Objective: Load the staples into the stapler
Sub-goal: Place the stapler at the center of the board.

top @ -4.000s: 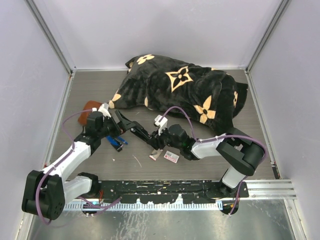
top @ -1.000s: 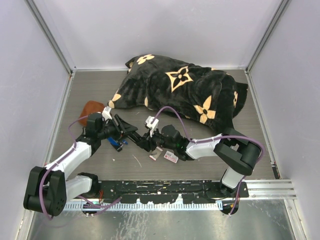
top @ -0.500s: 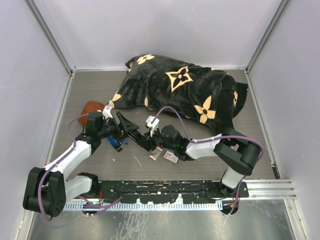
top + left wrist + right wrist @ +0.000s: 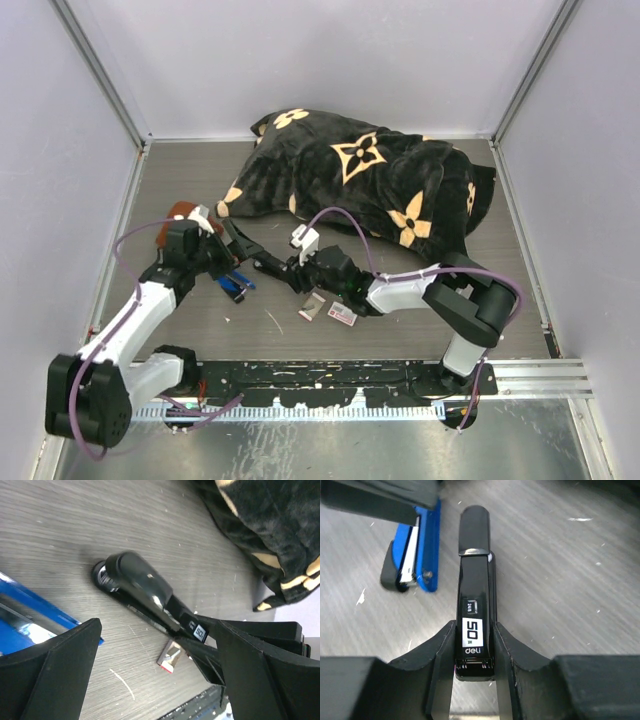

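black stapler [image 4: 283,270] closed, centre-left, nose pointing left. staples box [image 4: 343,314], white with red-pink label, lies near-right of it, grey inner piece [image 4: 312,307] beside.

I count two staplers on the table [image 4: 420,300]: one black stapler [image 4: 475,595] and one blue stapler [image 4: 417,555]. There is one staples box [image 4: 343,315], white with a red-pink label. Just beside it is one little grey piece [image 4: 312,306]. There is one big black blanket [image 4: 370,180] by the back edge, with tan flower shapes on it. I can see about six of those shapes, and folds may hide more. There is one brown thing [image 4: 180,211] near the left edge, half hidden, so I cannot tell what it is. One thin white scrap [image 4: 273,321] lies near the front edge. I have two grippers, one left gripper [image 4: 232,250] and one right gripper [image 4: 475,625], and each has two fingers.
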